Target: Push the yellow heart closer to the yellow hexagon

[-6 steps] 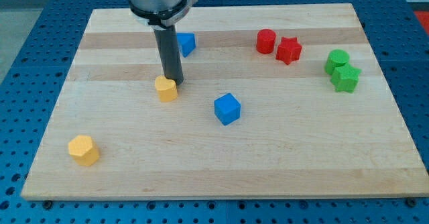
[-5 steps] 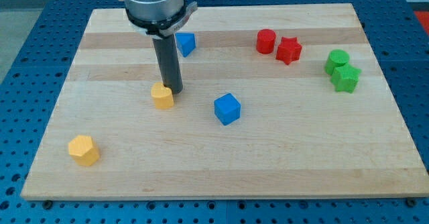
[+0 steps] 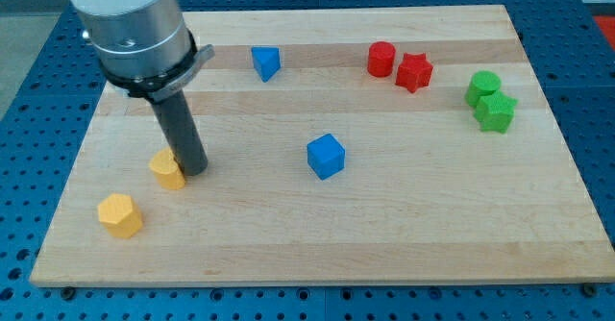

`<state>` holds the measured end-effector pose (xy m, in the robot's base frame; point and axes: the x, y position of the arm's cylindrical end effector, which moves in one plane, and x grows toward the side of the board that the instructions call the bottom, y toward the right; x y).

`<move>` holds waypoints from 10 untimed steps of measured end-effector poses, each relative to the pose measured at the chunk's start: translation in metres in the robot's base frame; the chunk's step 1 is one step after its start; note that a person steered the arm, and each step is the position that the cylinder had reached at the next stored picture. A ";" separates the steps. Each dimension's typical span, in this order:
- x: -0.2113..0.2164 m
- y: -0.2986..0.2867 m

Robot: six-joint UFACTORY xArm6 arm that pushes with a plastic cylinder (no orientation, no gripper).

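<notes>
The yellow heart (image 3: 167, 170) lies on the wooden board (image 3: 404, 225) at the lower left. My tip (image 3: 194, 170) touches its right side. The yellow hexagon (image 3: 120, 215) sits a short way below and to the left of the heart, apart from it. The rod rises from the tip toward the view's top left, where the arm's silver end hides part of the board.
A blue cube (image 3: 326, 156) sits near the board's middle. A blue triangular block (image 3: 266, 62) is at the top. A red cylinder (image 3: 381, 59) and red star (image 3: 414, 71) are at the top right. A green cylinder (image 3: 483, 87) and green star (image 3: 496, 112) are at the right.
My tip has moved down and to the left, pushing the yellow heart with it toward the yellow hexagon. The other blocks have not moved.
</notes>
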<state>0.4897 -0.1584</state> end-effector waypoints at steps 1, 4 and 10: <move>0.001 -0.011; -0.005 -0.015; 0.016 -0.039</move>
